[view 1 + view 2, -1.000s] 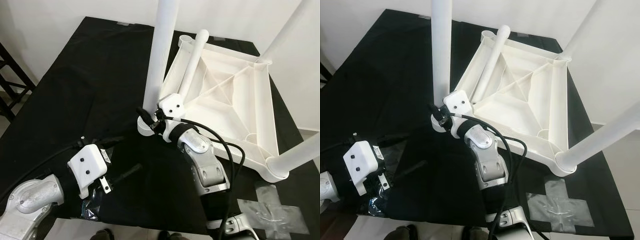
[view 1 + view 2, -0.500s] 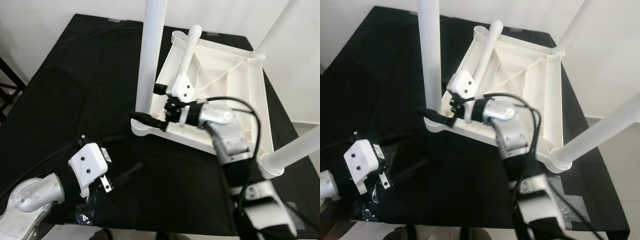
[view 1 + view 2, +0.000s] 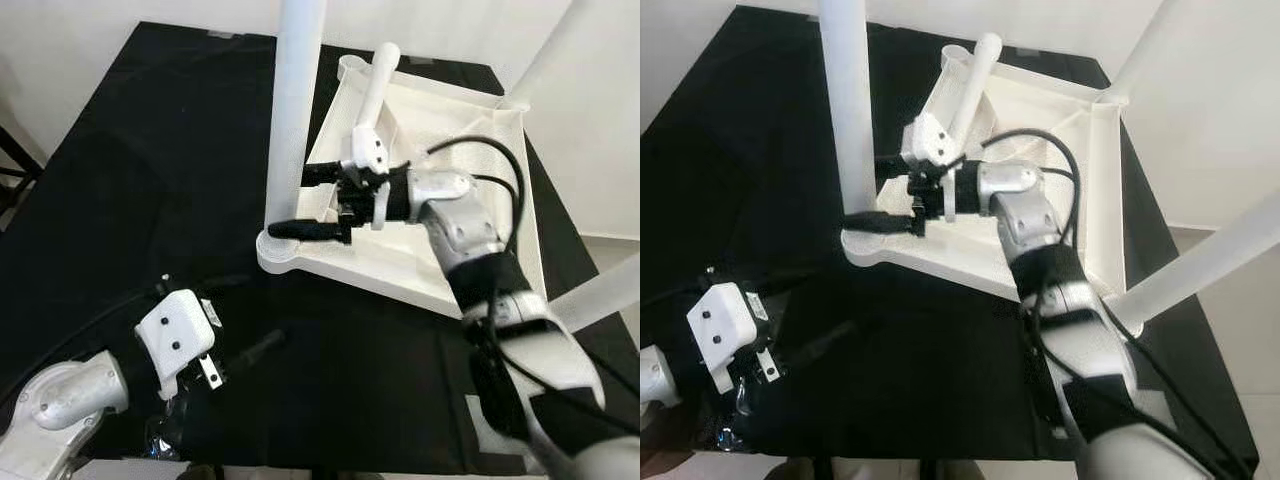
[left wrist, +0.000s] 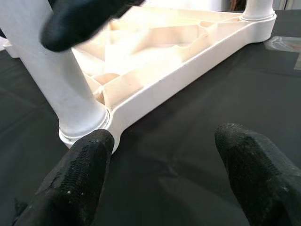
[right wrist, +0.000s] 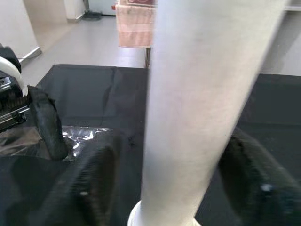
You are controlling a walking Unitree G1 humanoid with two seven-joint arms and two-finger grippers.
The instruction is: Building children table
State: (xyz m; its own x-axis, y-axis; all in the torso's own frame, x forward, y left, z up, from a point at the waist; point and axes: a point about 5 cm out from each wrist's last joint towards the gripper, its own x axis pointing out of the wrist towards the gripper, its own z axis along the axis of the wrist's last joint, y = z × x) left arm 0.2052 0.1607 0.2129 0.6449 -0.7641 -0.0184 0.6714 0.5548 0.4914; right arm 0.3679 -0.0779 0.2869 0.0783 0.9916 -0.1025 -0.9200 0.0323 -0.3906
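Left gripper [image 3: 235,365]: mine, low over the black cloth [image 3: 150,180] near its front edge; fingers [image 4: 75,183] spread apart, holding nothing.
Plastic bag [image 3: 735,415]: crumpled, clear, under my left wrist.
Upright leg [image 3: 295,110]: white, standing in the near corner socket of the table top.
Right gripper [image 3: 305,200]: mine, fingers parted to either side of the upright leg, just above the socket.
Table top [image 3: 470,220]: white, upside down on the cloth, ribs showing.
Loose leg [image 3: 375,85]: lying across the underside, far corner.
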